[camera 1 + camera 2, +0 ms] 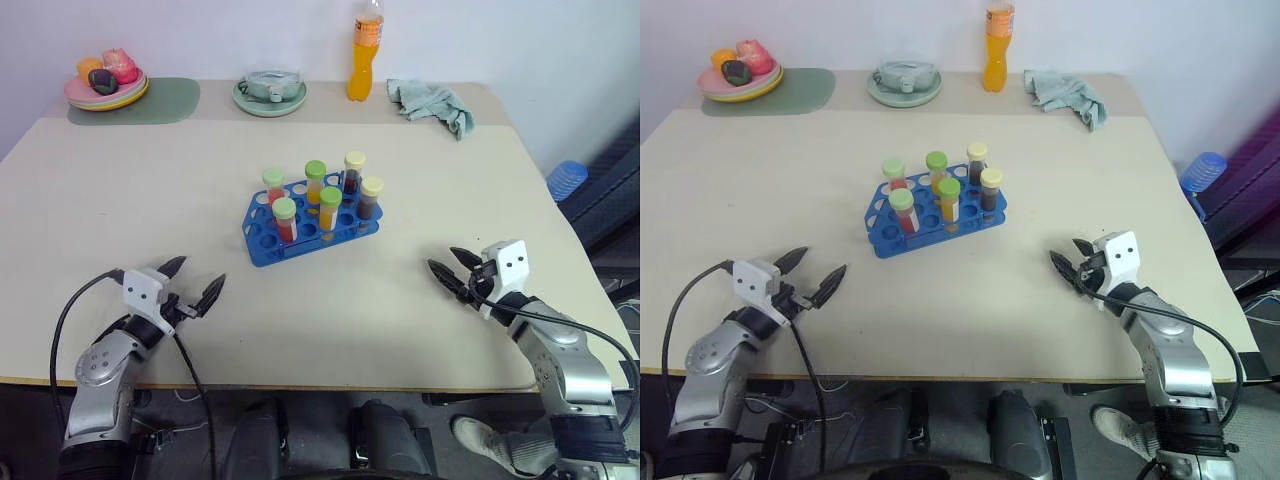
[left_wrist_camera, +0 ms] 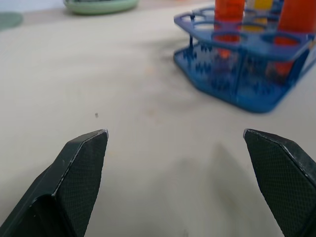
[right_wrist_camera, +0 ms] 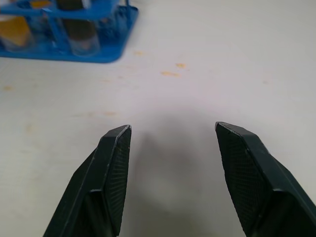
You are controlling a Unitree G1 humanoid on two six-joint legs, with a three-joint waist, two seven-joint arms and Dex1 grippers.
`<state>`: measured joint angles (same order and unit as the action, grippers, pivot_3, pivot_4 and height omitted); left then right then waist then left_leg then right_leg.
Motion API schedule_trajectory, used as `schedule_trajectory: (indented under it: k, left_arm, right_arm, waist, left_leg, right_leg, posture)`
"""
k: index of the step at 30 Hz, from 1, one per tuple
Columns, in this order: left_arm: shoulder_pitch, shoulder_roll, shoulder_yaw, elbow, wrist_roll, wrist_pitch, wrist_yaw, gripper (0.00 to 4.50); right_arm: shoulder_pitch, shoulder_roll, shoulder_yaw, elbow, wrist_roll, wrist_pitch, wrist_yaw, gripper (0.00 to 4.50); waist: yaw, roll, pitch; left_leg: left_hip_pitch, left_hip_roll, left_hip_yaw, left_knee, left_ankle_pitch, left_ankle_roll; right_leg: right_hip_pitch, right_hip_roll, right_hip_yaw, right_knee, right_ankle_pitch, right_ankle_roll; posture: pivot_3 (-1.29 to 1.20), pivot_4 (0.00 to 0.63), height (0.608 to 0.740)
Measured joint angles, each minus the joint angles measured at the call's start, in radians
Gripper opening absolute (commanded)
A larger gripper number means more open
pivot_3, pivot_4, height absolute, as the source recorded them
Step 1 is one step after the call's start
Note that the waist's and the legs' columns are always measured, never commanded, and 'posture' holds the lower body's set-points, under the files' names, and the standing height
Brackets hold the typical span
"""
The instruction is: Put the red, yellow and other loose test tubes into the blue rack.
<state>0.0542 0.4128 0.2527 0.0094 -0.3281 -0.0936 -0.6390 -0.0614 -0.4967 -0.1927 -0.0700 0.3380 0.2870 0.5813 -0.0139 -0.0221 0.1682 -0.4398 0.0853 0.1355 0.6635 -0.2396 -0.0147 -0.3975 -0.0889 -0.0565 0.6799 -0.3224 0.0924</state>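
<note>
Since no loose tube lies on the table, you should check that all six tubes sit upright in the blue rack mid-table. Keep the left gripper and right gripper apart from it; both are spread and empty.

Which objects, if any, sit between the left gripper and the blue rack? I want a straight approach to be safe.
Nothing visible does. Only bare table lies between the open left gripper and the blue rack, which holds six capped tubes.
</note>
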Motion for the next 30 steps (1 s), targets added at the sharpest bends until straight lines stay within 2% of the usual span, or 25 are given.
schedule_trajectory:
  k: [6, 16, 30]
  left_arm:
    - [-0.005, 0.005, -0.007, -0.057, 0.005, 0.032, 0.018, 4.49]
    - [0.079, 0.117, 0.059, -0.191, -0.071, 0.166, -0.009, 4.49]
    - [0.115, 0.120, 0.082, -0.314, -0.132, 0.281, 0.015, 4.49]
  right_arm:
    - [-0.004, 0.000, 0.000, -0.005, 0.001, 0.005, -0.001, 2.74]
    - [0.027, -0.030, -0.012, -0.081, 0.043, -0.053, 0.100, 2.74]
    - [0.085, -0.049, -0.028, -0.080, 0.028, -0.183, 0.130, 2.74]
  waist:
    - [-0.002, 0.001, 0.000]
    - [-0.002, 0.001, 0.000]
    - [-0.003, 0.001, 0.000]
  left_leg:
    - [0.000, 0.000, 0.001, 0.000, 0.000, 0.000]
    - [0.000, 0.000, -0.001, 0.000, 0.000, 0.000]
    - [0.001, 0.000, -0.001, 0.000, 0.000, 0.000]
  right_leg:
    - [0.000, 0.000, 0.000, 0.000, 0.000, 0.000]
    - [0.000, 0.000, 0.000, 0.000, 0.000, 0.000]
    - [0.000, 0.000, 0.000, 0.000, 0.000, 0.000]
  posture:
    - [0.00, 0.150, 0.740]
    - [0.00, 0.150, 0.740]
    - [0.00, 0.150, 0.740]
